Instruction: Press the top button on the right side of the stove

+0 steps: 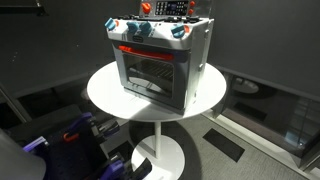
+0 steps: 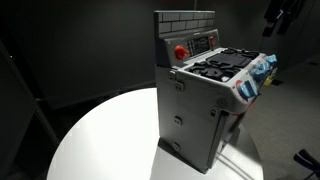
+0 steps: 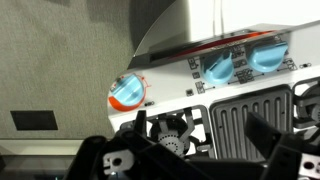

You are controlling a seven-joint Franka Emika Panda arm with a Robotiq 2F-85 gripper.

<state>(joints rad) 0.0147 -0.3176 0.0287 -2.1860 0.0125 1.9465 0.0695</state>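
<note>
Round white surface (image 1: 105, 92) on single pedestal, disc base (image 1: 160, 153). Dark walls (image 2: 80, 50) behind. Grey carpet floor (image 3: 60, 60), black rectangular mat (image 1: 226, 146) near base. Bright light pools on surface top; rest of room dim.

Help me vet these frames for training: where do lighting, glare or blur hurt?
In both exterior views the room is dark and the white table glares around the stove; in an exterior view the gripper is a dim silhouette; in the wrist view the dark fingers look blurred near the lens.
</note>
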